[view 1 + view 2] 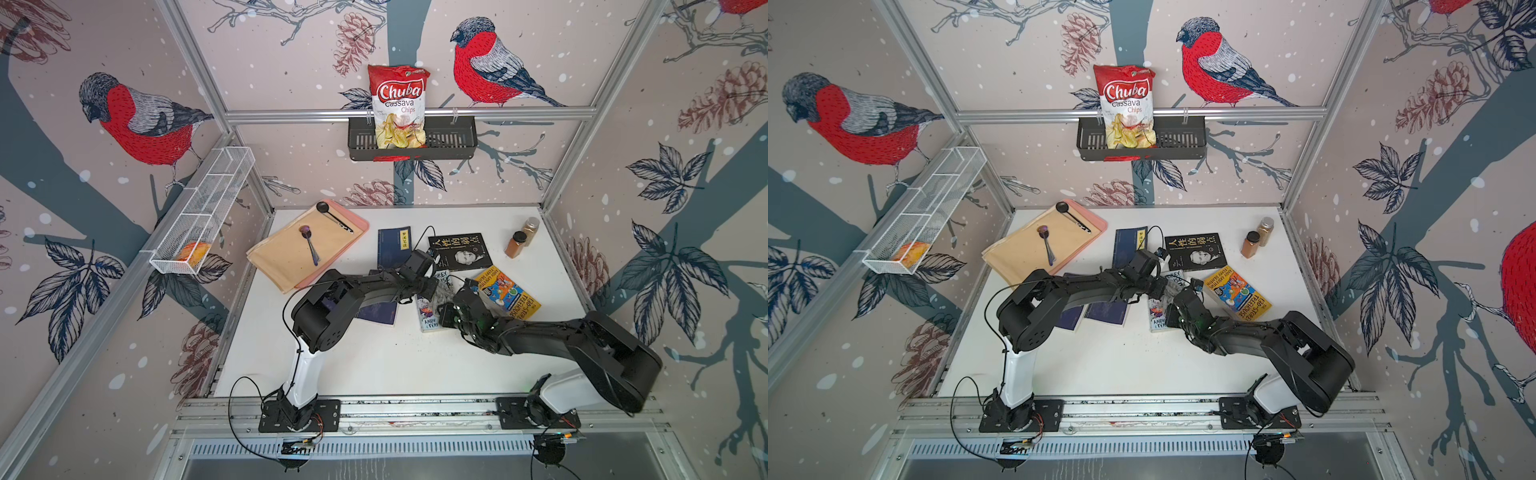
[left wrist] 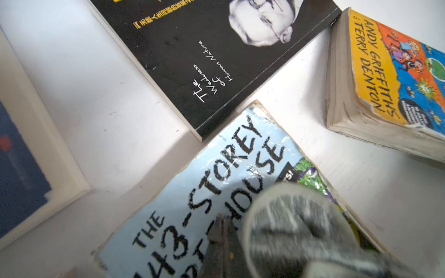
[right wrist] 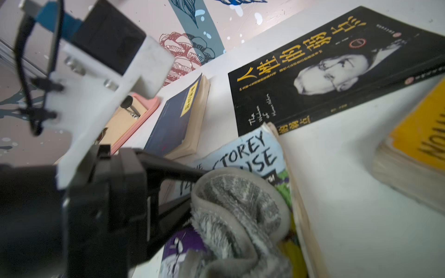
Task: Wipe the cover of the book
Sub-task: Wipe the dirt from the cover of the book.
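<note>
The book (image 1: 428,320) is a worn, light-blue paperback lying flat at the table's middle, also seen in the left wrist view (image 2: 192,192) and the right wrist view (image 3: 265,154). A grey fluffy cloth (image 1: 441,296) rests bunched on its cover (image 2: 296,228) (image 3: 240,216). My right gripper (image 1: 451,301) is shut on the cloth, and the cloth hides its fingertips. My left gripper (image 2: 220,222) is shut and empty. Its tips press on the cover just beside the cloth, reaching in from the left (image 1: 1158,286).
A black book (image 1: 461,251), a thick yellow-orange book (image 1: 507,293) and a navy book (image 1: 392,247) lie close around. Another navy book (image 1: 380,313) lies under the left arm. Two spice jars (image 1: 515,244) stand at the back right. A pink tray (image 1: 357,224) holds paper and spoons.
</note>
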{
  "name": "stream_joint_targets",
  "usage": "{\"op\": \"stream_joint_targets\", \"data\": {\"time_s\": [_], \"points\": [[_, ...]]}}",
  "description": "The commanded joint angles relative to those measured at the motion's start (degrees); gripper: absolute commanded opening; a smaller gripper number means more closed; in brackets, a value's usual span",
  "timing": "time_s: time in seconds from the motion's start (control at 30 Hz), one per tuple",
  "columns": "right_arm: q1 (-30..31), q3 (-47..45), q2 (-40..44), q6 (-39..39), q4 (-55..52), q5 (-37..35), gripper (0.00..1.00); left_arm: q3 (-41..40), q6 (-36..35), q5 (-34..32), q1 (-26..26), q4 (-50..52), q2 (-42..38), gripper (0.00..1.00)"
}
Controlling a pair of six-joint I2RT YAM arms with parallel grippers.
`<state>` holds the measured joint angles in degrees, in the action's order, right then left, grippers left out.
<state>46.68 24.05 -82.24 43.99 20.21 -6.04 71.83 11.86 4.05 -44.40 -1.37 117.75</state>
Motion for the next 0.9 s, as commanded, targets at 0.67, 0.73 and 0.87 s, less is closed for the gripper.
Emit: {"op": "stream_joint_targets", "data": {"time_s": [0.67,0.73,0.87], "points": [[-10.8,4.2,-8.1,-6.8,-9.8,4.4,0.12,-3.5,2.3,0.8,0.2,17.1,0.2,0.01],[-7.7,1.2,-2.9,-4.7,-13.0,1.9,0.12,-3.4,2.0,0.8,0.2,17.2,0.4,0.01],[-4.0,-2.6,4.6,-1.4,-17.3,-0.5,0.13,-3.5,1.9,0.9,0.2,17.0,0.5,0.01]]}}
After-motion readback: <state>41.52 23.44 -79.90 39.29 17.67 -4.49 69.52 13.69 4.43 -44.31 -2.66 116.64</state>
